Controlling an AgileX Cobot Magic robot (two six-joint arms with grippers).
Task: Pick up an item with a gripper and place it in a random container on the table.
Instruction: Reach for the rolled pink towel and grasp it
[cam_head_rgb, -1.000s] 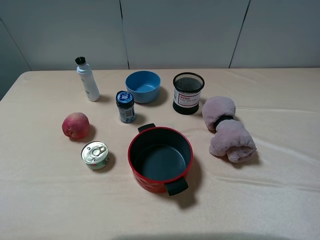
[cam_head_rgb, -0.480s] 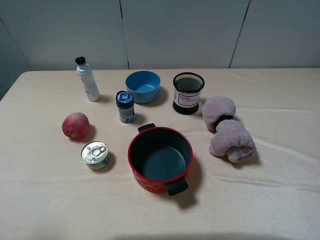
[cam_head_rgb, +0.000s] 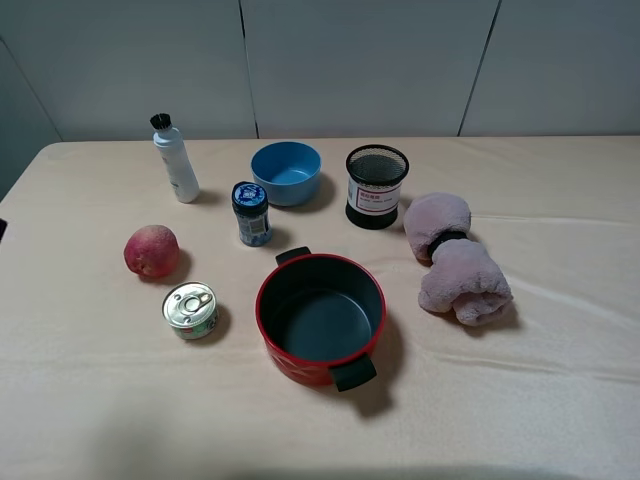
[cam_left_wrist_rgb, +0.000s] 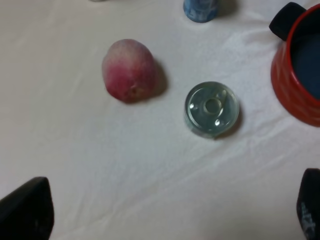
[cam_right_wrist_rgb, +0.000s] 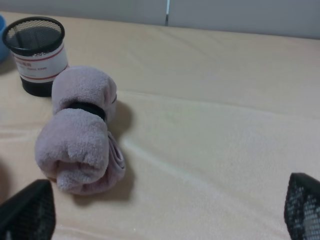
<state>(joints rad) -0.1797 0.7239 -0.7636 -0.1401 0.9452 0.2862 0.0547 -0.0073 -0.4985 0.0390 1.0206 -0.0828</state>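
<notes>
The pale pink-mauve rolled towel (cam_head_rgb: 455, 260) with its black band lies on the beige table (cam_head_rgb: 560, 380), to the right of the red pot (cam_head_rgb: 320, 316). The pot stands empty at the middle front. No gripper shows over the table in the exterior view. In the left wrist view my left gripper (cam_left_wrist_rgb: 167, 212) is open and empty above bare cloth, with the pot's rim (cam_left_wrist_rgb: 300, 75) at one side. In the right wrist view my right gripper (cam_right_wrist_rgb: 165, 215) is open and empty, with the towel (cam_right_wrist_rgb: 82, 130) ahead and off to one side, well apart from its fingertips (cam_right_wrist_rgb: 27, 212).
A peach (cam_head_rgb: 152, 250), a tin can (cam_head_rgb: 190, 310), a small blue-lidded jar (cam_head_rgb: 251, 213), a white bottle (cam_head_rgb: 176, 158), a blue bowl (cam_head_rgb: 287, 172) and a black mesh pen cup (cam_head_rgb: 376, 186) stand around the pot. A dark sliver (cam_head_rgb: 2, 228) shows at the left edge.
Nothing on the table has moved. A small dark sliver has appeared at the left edge of the exterior view, and the shadow at the front edge has grown.
</notes>
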